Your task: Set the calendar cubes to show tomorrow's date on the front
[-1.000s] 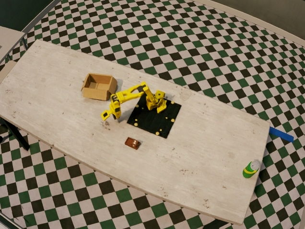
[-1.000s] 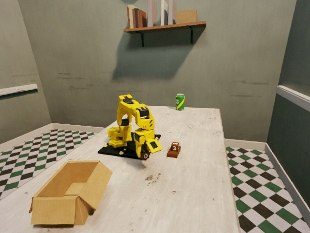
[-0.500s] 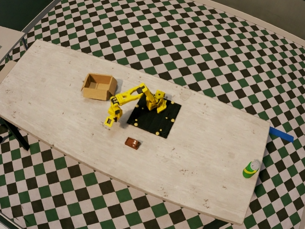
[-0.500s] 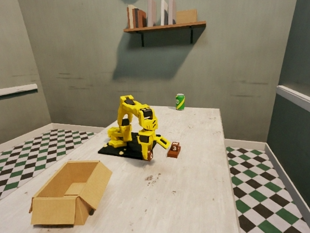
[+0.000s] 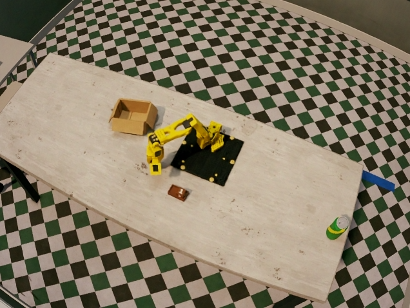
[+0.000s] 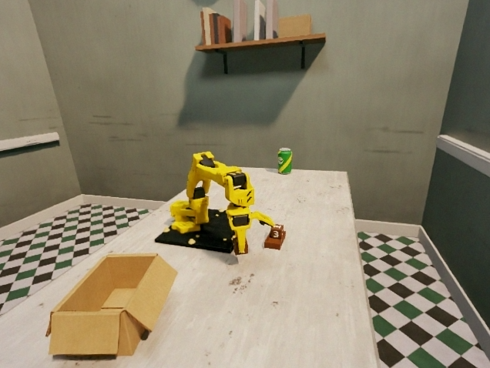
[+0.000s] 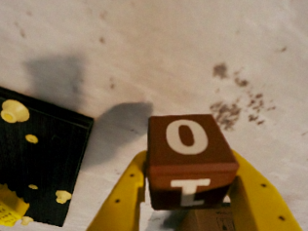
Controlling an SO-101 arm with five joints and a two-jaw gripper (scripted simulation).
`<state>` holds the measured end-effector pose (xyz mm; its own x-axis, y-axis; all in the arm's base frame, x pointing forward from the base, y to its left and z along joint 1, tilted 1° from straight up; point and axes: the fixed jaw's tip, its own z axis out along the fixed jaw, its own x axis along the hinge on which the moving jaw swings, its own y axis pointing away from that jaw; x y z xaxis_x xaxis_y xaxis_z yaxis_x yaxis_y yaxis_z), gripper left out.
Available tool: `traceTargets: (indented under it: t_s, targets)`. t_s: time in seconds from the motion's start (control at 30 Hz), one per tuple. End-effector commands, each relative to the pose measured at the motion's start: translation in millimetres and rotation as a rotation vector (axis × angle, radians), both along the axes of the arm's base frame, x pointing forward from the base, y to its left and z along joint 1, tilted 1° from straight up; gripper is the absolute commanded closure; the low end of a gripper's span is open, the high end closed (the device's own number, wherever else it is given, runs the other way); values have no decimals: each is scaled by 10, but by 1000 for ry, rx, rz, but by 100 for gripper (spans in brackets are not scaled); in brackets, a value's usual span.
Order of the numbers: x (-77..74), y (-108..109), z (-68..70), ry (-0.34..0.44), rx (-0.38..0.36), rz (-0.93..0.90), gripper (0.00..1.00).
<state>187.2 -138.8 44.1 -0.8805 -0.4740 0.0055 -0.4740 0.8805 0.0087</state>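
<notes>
Gripping one brown cube (image 7: 191, 162) in my tool (image 6: 255, 241) (image 7: 190, 167), raised off table (image 5: 265, 198) (image 6: 309, 285). Calendar tray (image 5: 173, 192) (image 6: 273, 242) with other cube (image 5: 182, 191) (image 6: 276, 232) sits right of centre in exterior frame.

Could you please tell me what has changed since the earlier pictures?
The gripper has turned, carrying its held cube slightly rightward in the exterior view. Nothing was released. The tray, its cube, carton and can stayed put.
</notes>
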Motion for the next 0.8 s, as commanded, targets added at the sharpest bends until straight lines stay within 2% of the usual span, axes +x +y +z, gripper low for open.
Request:
traceTargets:
  t_s: [0.0, 0.43, 0.77]
  targets:
    - [22, 17, -9, 11, 13, 124, 100]
    - [64, 27, -28, 8, 17, 460, 100]
    - [78, 30, -34, 7, 19, 562, 100]
